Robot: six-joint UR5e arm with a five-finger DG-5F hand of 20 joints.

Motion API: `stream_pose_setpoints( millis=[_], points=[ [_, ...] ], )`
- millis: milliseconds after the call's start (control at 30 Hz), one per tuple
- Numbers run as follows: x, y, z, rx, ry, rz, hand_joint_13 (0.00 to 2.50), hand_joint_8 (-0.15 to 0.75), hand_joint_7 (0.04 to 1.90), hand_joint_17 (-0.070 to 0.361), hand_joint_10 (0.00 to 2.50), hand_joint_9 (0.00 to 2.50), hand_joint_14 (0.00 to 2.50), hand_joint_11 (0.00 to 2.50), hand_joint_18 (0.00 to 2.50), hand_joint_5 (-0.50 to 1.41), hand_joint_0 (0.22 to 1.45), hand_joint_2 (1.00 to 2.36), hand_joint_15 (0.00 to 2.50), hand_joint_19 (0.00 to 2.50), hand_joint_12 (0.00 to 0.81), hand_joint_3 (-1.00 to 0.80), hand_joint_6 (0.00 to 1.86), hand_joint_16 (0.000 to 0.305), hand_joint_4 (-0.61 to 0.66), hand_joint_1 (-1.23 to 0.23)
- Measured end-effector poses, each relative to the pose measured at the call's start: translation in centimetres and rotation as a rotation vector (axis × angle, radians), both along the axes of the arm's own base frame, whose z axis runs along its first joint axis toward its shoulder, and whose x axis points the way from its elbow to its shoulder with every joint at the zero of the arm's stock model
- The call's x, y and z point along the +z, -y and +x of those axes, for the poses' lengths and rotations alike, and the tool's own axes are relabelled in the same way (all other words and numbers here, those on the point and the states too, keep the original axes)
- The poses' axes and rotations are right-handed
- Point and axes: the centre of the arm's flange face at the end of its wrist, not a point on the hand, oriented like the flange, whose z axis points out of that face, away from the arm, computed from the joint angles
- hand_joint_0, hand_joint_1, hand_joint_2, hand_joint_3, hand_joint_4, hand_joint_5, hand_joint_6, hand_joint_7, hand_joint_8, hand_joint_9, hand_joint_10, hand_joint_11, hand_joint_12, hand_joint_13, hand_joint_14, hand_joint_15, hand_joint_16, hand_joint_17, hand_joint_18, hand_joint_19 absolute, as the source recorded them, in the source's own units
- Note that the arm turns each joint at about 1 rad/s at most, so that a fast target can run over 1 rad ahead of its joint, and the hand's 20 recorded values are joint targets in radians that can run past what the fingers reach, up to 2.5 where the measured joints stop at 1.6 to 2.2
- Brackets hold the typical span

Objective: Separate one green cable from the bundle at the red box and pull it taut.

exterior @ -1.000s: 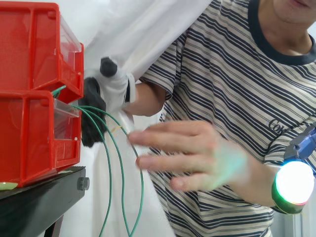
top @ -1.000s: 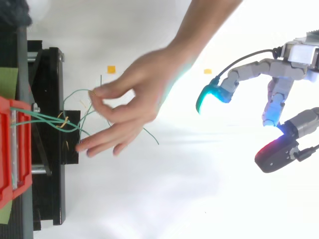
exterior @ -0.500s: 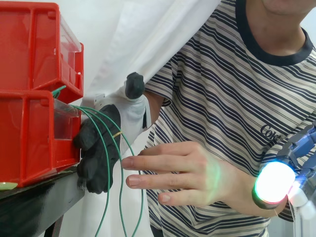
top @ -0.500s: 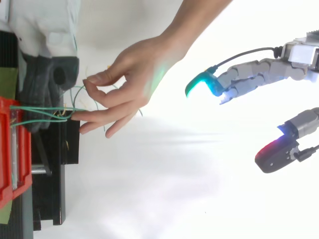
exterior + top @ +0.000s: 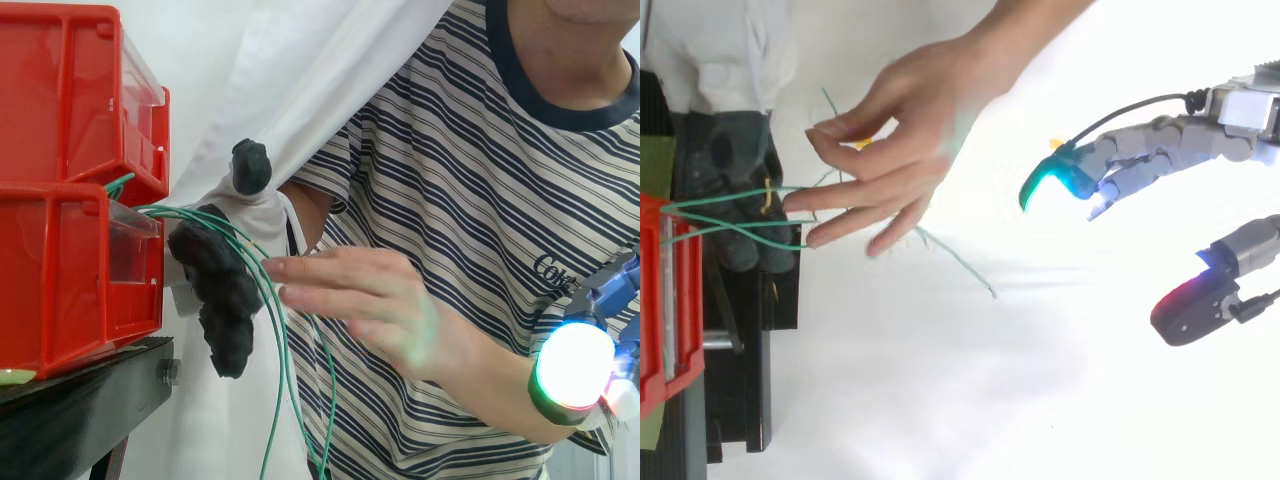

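1. Person's bare hand [image 5: 905, 120] shifted along thin green cables [image 5: 276, 360] leaving red plastic box [image 5: 60, 280] at 3 o'clock
2. Grey jointed robot hand [image 5: 1140, 152] well apart at 3 o'clock, fingers relaxed, empty

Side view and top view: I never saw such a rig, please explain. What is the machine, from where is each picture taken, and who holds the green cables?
Both pictures show one scene: the side view looks level across it, the top view looks down on it. The machine is a robot; you see its hand with glowing fingertips. Its fingers are relaxed and hold nothing, away from the green cables. These cables come out of the red bins, which stand on a black stand, and hang down. A person handles them: the bare hand has its fingers among the cables, and the gloved hand sits beside the bins.
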Motion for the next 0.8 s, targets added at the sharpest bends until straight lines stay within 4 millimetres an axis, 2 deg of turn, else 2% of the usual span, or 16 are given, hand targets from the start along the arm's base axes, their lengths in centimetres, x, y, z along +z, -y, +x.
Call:
stream_pose_setpoints(
  millis=[100, 167, 233, 300, 367, 467, 633, 800],
  points=[
    [0.00, 0.00, 0.00, 0.000, 0.000, 0.000, 0.59, 0.269, 0.77, 0.085, 0.01, 0.88, 0.01, 0.36, 0.35, -0.22, 0.57, 1.00, 0.28, 0.59, 0.268, -0.50, 0.50, 0.038, 0.30, -0.67],
    [0.00, 0.01, 0.00, 0.000, 0.000, 0.000, 0.67, 0.250, 0.71, 0.083, 0.01, 1.03, 0.01, 0.51, 0.41, -0.22, 0.58, 1.00, 0.30, 0.61, 0.259, -0.50, 0.50, 0.037, 0.28, -0.67],
    [0.00, 0.00, 0.00, 0.000, 0.000, 0.000, 0.68, 0.252, 0.68, 0.082, 0.01, 1.05, 0.01, 0.53, 0.43, -0.22, 0.58, 1.00, 0.30, 0.61, 0.264, -0.50, 0.50, 0.037, 0.27, -0.68],
    [0.00, -0.01, 0.00, 0.000, 0.000, 0.000, 0.62, 0.252, 0.74, 0.081, 0.01, 0.96, 0.01, 0.48, 0.41, -0.21, 0.58, 1.00, 0.28, 0.61, 0.254, -0.50, 0.50, 0.036, 0.28, -0.69],
    [0.00, -0.01, 0.00, 0.000, 0.000, 0.000, 0.61, 0.266, 0.78, 0.078, 0.01, 0.87, 0.01, 0.30, 0.40, -0.20, 0.58, 1.00, 0.23, 0.60, 0.237, -0.50, 0.50, 0.035, 0.28, -0.69],
    [0.00, -0.01, 0.01, 0.000, 0.000, 0.000, 0.73, 0.282, 0.69, 0.078, 0.01, 0.93, 0.01, 0.18, 0.47, -0.22, 0.59, 1.00, 0.21, 0.61, 0.258, -0.50, 0.50, 0.035, 0.30, -0.69],
    [0.02, -0.03, 0.01, 0.001, 0.001, 0.000, 0.81, 0.285, 0.66, 0.079, 0.00, 0.94, 0.01, 0.15, 0.56, -0.24, 0.58, 1.00, 0.19, 0.62, 0.264, -0.50, 0.50, 0.035, 0.29, -0.69],
    [0.00, -0.02, 0.01, 0.000, 0.000, 0.000, 0.90, 0.295, 0.80, 0.077, 0.01, 1.12, 0.01, 0.20, 0.63, -0.19, 0.61, 1.00, 0.20, 0.63, 0.267, -0.50, 0.50, 0.034, 0.35, -0.67]
  ],
)
